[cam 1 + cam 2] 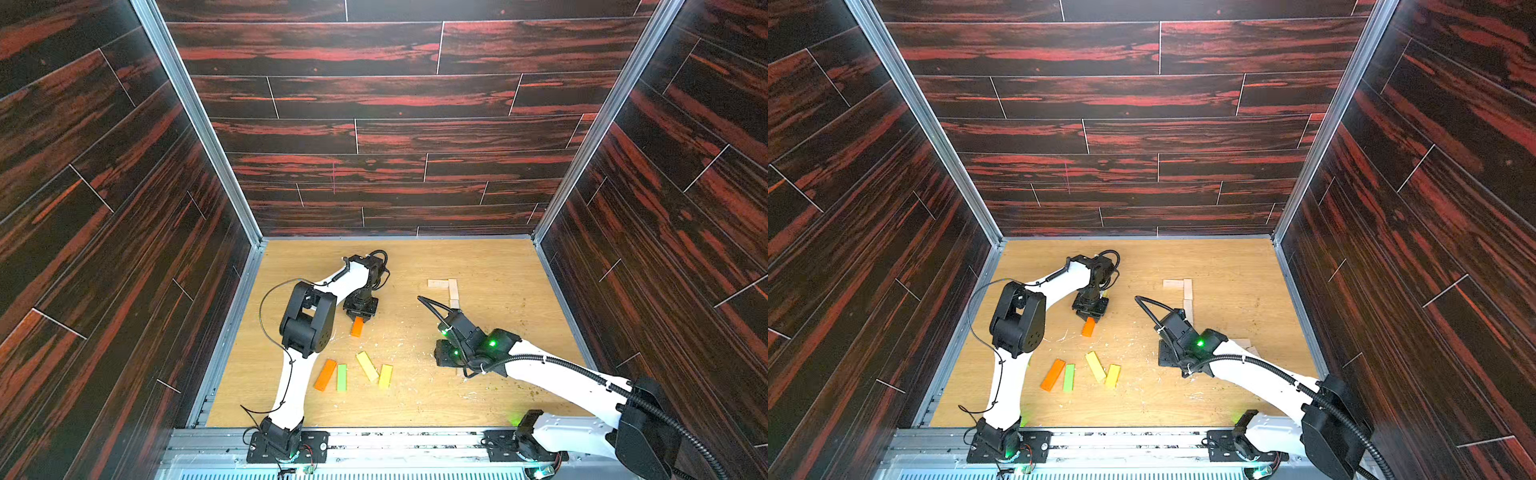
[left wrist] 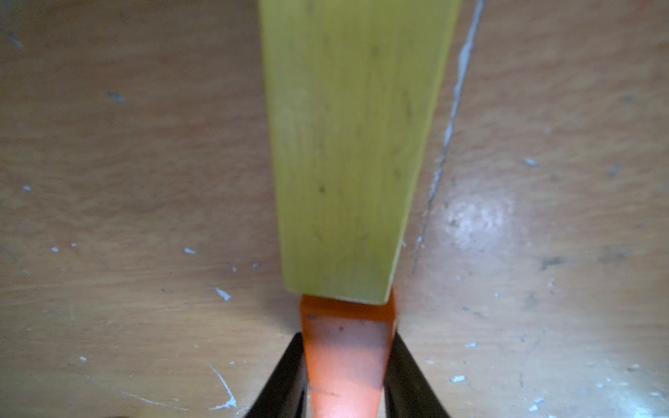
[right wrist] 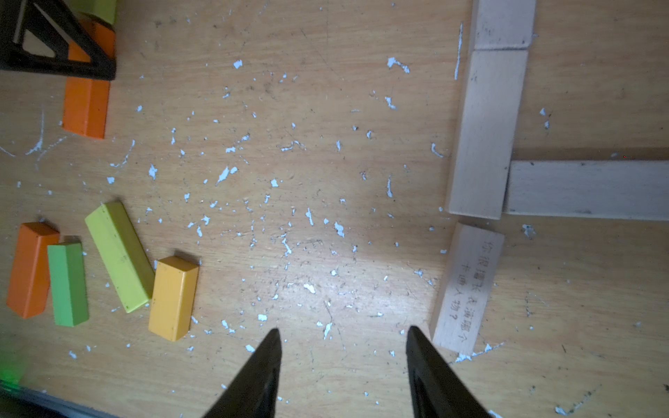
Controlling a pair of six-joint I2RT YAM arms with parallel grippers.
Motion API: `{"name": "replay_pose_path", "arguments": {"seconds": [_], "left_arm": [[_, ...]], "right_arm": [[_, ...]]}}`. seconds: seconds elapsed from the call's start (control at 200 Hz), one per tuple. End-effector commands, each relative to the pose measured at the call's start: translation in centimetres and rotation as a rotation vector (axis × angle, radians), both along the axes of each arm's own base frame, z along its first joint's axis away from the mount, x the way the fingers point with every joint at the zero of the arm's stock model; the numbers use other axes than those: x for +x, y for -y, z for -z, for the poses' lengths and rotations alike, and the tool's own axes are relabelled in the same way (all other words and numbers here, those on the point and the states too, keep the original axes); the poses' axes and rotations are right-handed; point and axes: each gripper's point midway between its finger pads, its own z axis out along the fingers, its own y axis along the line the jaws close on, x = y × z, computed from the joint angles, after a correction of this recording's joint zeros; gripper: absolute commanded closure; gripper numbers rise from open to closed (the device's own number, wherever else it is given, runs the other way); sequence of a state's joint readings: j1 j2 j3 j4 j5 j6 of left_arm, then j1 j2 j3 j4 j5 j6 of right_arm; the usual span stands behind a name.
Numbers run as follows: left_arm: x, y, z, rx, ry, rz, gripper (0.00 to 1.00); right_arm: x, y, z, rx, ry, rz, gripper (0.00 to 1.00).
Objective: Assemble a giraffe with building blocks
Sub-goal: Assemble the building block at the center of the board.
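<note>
My left gripper point(image 2: 347, 336) is shut on an orange block point(image 2: 345, 362), its jaws pressed against both long sides. That orange block point(image 1: 357, 326) lies low on the wooden floor, and its far end meets a yellow-green block point(image 2: 351, 144). In the right wrist view the left gripper point(image 3: 58, 47) stands over the same orange block point(image 3: 87, 105). My right gripper point(image 3: 344, 329) hangs open over bare floor with nothing between its fingers. Beside one of its fingers lies a pale block with printed characters point(image 3: 467, 286). Other pale blocks point(image 3: 487, 134) point(image 3: 590, 190) form an L point(image 1: 452, 291).
Loose blocks lie in a row near the front: orange point(image 1: 325, 375), green point(image 1: 341, 377), yellow-green point(image 1: 367, 366) and yellow point(image 1: 385, 376). White flecks litter the floor point(image 3: 289, 217). Dark panelled walls close in three sides, and a metal rail point(image 1: 395, 440) runs along the front.
</note>
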State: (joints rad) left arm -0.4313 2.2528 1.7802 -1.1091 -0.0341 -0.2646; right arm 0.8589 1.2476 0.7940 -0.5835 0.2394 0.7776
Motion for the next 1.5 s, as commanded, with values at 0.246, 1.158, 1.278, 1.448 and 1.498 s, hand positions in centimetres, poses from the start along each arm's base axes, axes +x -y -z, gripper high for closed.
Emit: {"name": "replay_pose_path", "arguments": {"seconds": [0.246, 1.158, 1.278, 1.448, 1.498], "left_arm": [[0.4, -0.6, 0.0, 0.018, -0.012, 0.01, 0.65], [1.1, -0.5, -0.5, 0.016, 0.0, 0.014, 0.58], [1.1, -0.4, -1.1, 0.006, 0.011, 0.017, 0.49], [1.2, -0.1, -4.2, -0.023, 0.076, 0.027, 0.39], [1.0, 0.1, -5.9, -0.036, 0.107, 0.032, 0.37]], "right_arm": [[0.3, -0.4, -0.4, -0.004, -0.003, 0.007, 0.43], [0.2, -0.2, -0.3, -0.008, -0.004, 0.016, 0.43], [0.2, -0.1, -0.3, -0.01, -0.006, 0.016, 0.44], [0.3, -0.2, -0.5, -0.005, -0.002, 0.014, 0.43], [0.3, -0.3, -0.5, -0.005, -0.002, 0.013, 0.43]]}}
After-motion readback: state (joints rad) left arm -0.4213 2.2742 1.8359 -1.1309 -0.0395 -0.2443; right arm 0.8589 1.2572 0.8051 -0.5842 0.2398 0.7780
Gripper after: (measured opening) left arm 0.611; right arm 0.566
